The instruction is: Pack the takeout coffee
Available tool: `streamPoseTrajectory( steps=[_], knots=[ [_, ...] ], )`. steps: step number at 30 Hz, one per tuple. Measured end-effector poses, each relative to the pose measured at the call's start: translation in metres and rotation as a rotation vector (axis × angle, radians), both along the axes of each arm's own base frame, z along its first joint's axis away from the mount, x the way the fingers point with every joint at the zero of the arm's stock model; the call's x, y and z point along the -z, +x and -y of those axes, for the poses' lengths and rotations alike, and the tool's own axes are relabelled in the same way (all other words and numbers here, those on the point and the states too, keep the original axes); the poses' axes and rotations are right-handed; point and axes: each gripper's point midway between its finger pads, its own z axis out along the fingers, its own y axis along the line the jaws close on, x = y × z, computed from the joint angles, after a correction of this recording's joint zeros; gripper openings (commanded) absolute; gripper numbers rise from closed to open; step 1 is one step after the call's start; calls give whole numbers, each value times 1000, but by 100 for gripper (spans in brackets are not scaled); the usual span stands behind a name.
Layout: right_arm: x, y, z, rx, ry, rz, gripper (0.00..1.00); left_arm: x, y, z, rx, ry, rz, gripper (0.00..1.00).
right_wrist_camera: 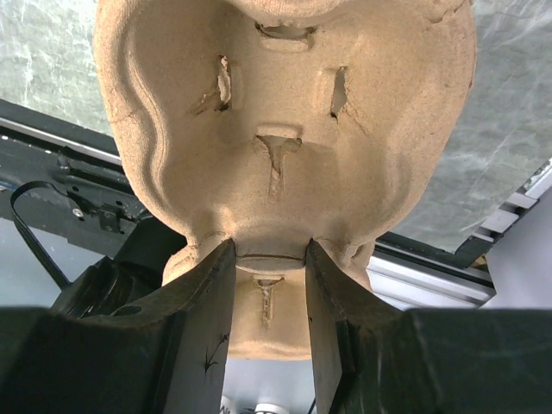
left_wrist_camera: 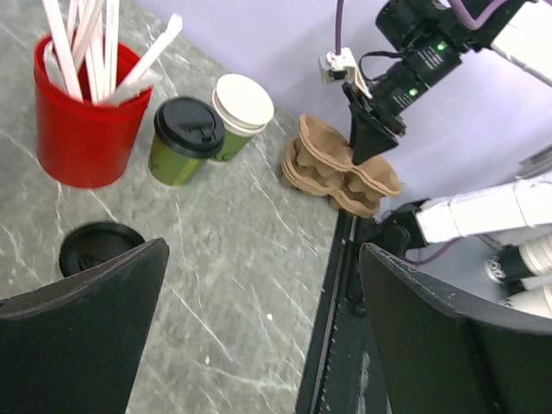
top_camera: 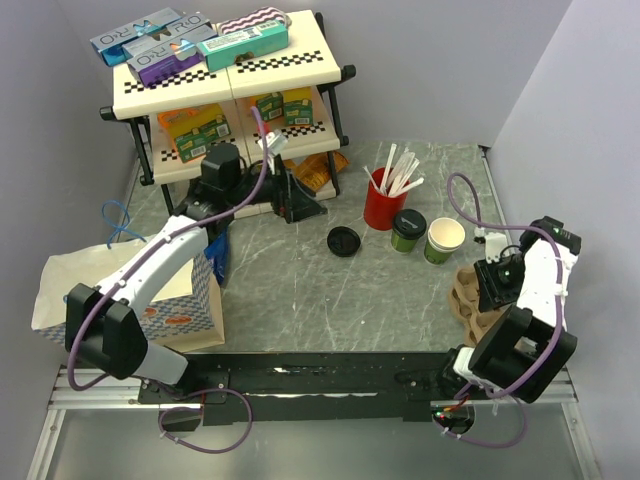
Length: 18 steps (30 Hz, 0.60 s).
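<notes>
The takeout coffee [top_camera: 408,230], a small green cup with its black lid on, stands right of the red cup; it also shows in the left wrist view [left_wrist_camera: 181,142]. A lidless twin green cup [top_camera: 445,240] stands beside it. A loose black lid [top_camera: 343,241] lies on the table left of the cups. My right gripper [top_camera: 495,285] is shut on the top of a stack of brown pulp cup carriers [right_wrist_camera: 285,129] at the table's right. My left gripper [top_camera: 298,205] is open and empty, a little left of the loose lid [left_wrist_camera: 99,248], with the bare tabletop between its jaws.
A red cup of white sticks [top_camera: 385,205] stands behind the cups. A paper bag [top_camera: 120,290] lies at the left by the left arm. A three-tier shelf [top_camera: 230,75] with boxes and snack packs stands at the back. The black rail [top_camera: 330,375] runs along the near edge.
</notes>
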Motion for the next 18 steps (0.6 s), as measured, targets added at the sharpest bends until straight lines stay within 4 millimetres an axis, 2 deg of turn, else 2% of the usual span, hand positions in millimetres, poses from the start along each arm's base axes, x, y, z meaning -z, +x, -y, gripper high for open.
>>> streamPoseTrajectory(
  steps=[6,9,12,15,18],
  knots=[
    [-3,-4,-3,0,-23,36,0,-3,-8,30,-22,29,85,99],
    [-2,-5,-5,5,-17,35,0,-9,-12,52,-29,3,131,99],
    [-2,-3,-8,20,1,41,0,-13,-13,83,-37,-60,137,99],
    [-2,-1,-12,45,26,48,0,3,-11,118,-37,-104,87,98],
    [-3,0,-15,72,40,49,0,36,-8,150,-38,-120,-13,94]
  ],
)
